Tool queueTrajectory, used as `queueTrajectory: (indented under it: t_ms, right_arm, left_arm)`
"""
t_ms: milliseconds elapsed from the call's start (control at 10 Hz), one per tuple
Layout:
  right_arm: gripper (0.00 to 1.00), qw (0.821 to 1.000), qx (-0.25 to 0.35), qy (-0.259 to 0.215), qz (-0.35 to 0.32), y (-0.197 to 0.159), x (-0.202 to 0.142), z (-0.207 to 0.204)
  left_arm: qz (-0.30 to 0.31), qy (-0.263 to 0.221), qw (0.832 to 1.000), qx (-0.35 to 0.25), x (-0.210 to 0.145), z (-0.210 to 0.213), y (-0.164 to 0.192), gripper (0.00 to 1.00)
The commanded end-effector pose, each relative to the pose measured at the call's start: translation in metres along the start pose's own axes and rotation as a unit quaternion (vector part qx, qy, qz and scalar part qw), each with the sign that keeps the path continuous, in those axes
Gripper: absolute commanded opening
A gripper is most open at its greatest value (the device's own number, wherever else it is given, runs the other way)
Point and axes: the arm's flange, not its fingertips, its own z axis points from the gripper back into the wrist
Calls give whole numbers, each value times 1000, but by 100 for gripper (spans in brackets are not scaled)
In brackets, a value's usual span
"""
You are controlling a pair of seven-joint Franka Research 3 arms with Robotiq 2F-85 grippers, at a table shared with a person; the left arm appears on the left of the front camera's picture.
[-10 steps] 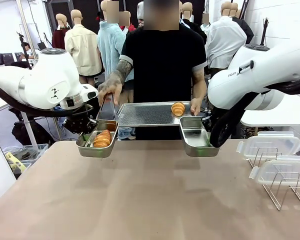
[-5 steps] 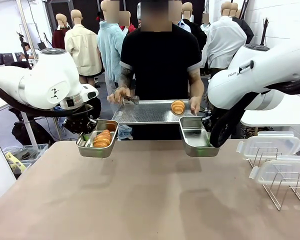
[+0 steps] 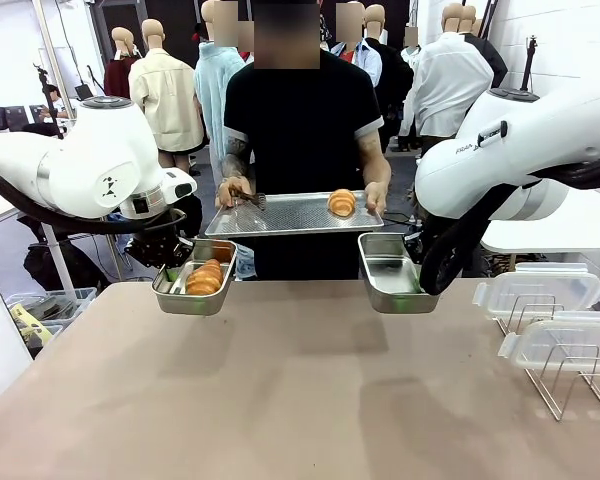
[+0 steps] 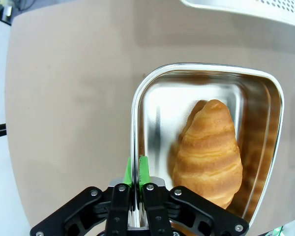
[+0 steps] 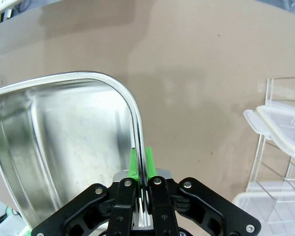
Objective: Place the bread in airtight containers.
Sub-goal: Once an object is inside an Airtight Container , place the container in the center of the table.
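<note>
Two steel pans held above table (image 3: pixel 280 400). L gripper (image 4: pixel 135 169) pinches rim of L pan (image 3: pixel 190 304), below-left of tray (image 3: pixel 280 216) held by person (image 3: pixel 300 110); 1 croissant (image 3: pixel 204 279) lies in it. 2nd croissant (image 3: pixel 341 202) sits on tray, R of its centre. R gripper (image 5: pixel 140 160) pinches rim of R pan (image 3: pixel 395 302), below-right of tray.

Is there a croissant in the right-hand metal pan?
No, the right pan has a bare steel floor.
</note>
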Motion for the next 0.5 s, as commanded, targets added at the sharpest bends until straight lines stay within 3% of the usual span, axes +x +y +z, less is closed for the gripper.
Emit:
queueTrajectory:
  t_ms: [0,400]
  right_arm:
    - [0,1000,1,-10,5,-2,-3,2]
    - [0,1000,1,-10,5,-2,-3,2]
  left_arm:
    - [-6,-11,1000,4,1,3,2,0]
    - [-6,-11,1000,4,1,3,2,0]
